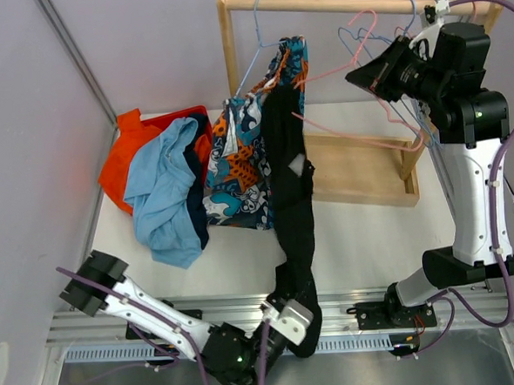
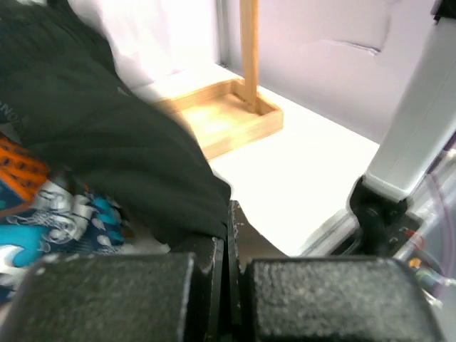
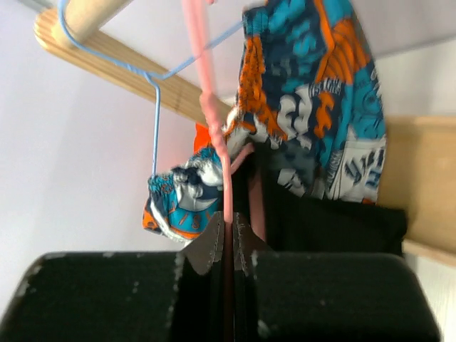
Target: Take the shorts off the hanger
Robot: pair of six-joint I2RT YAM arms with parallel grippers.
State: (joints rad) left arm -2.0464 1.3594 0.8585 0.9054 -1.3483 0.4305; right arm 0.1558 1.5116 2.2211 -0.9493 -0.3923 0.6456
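five shorts [image 1: 290,169], one wooden rack [image 1: 333,3]

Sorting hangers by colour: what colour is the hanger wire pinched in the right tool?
Pink; the hanger shows best in the right wrist view.

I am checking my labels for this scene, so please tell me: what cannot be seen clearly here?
Top view: light blue shorts cover most of the navy shorts.
Left wrist view: black shorts blurred; cloth inside the left gripper unclear.
Right wrist view: patterned shorts hide part of the pink hanger.
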